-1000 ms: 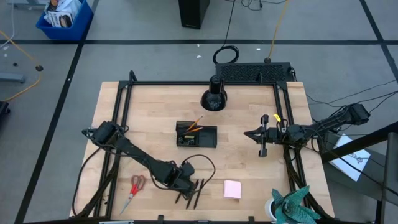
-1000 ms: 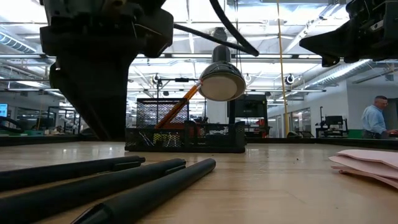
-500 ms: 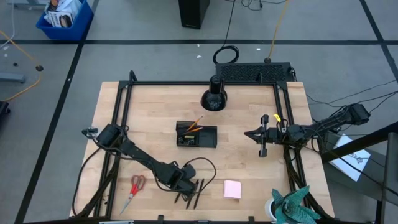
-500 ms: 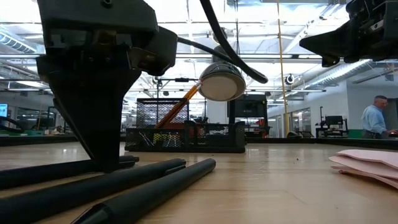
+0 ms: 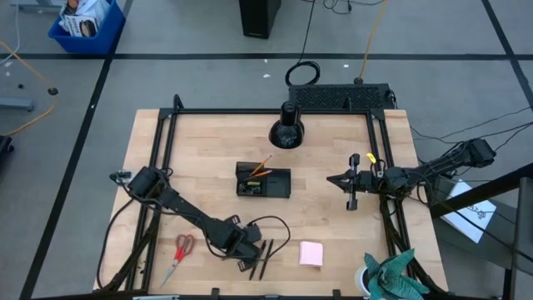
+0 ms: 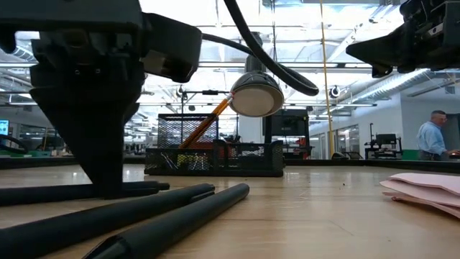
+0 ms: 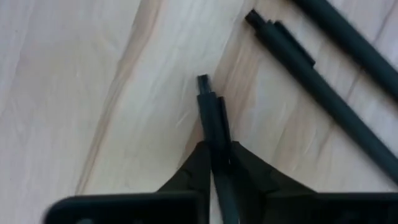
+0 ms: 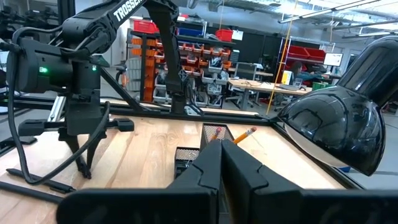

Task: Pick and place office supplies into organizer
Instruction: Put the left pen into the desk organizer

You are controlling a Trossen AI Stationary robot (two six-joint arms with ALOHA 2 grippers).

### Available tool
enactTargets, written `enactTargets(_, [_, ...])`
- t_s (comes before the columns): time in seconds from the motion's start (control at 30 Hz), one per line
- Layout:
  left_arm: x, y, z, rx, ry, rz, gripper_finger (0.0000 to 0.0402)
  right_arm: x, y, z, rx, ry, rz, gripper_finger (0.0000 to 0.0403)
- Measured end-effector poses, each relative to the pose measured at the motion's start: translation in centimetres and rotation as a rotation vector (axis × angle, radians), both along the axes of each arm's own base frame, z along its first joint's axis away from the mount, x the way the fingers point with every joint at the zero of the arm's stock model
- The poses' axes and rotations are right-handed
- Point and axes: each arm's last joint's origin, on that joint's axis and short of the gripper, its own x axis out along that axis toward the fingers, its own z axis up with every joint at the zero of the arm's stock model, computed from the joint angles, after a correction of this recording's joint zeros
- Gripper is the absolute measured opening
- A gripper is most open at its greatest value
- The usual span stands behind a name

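Two dark arms reach over the wooden worktop [image 5: 200,158], the left one stretched toward its near edge and the right one waiting at the right side. Behind the middle of the worktop stands a round black cone-shaped object [image 5: 286,132], and in front of it, near the centre, sits the black organizer [image 5: 263,182] with an orange pencil [image 5: 261,166] leaning out of its taller end. The left pincer [image 5: 247,247] is down at the worktop among the thin black pens [image 5: 265,257] and is clenched on one pen [image 7: 210,118], which runs between its two fingertips [image 7: 194,167] and pokes out ahead of them while still lying on the wood. The right pincer [image 5: 351,192] hangs clenched on nothing, well apart from the supplies. Red-handled scissors [image 5: 178,254] lie near the front left corner, left of the left pincer. A pink sticky-note pad [image 5: 311,253] lies flat to the right of the pens, near the front edge.
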Motion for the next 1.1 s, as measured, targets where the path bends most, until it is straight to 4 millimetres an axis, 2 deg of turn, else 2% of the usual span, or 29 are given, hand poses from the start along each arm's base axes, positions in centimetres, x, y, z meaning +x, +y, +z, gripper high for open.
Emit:
enactTargets(0.1, [-0.2,0.1,-0.1,0.026,0.017,-0.038,0.0013,0.0,0.0,0.0,0.000,0.000,0.000,0.0004])
enactTargets(0.3, [0.0,0.1,-0.1,0.081,-0.032,-0.079,0.0039,0.0,0.0,0.0,0.002,0.000,0.000,0.0004])
enactTargets(0.43, [0.1,0.1,0.4,0.114,-0.077,-0.117,0.0025,0.0,0.0,0.0,0.003,-0.001,0.001,0.0004])
enactTargets(0.57, [-0.5,1.0,1.6,0.260,-0.106,-0.120,0.0009,0.0,0.0,0.0,0.002,-0.001,0.000,0.0004])
enactTargets(0.73, [-2.2,2.0,6.6,0.377,-0.198,-0.102,0.0023,0.0,0.0,0.0,0.006,-0.001,0.001,0.0004])
enactTargets(0.87, [-3.5,2.6,11.0,0.454,-0.354,-0.129,0.0024,0.0,0.0,0.0,0.003,-0.001,0.001,0.0004])
enactTargets(0.97, [-4.7,4.0,14.1,0.553,-0.448,-0.134,0.0010,0.0,0.0,0.0,0.001,-0.001,0.000,0.0004])
enactTargets(1.1, [-6.3,6.9,16.5,0.632,-0.509,-0.129,0.0010,0.0,0.0,0.0,0.001,-0.002,0.000,0.0004])
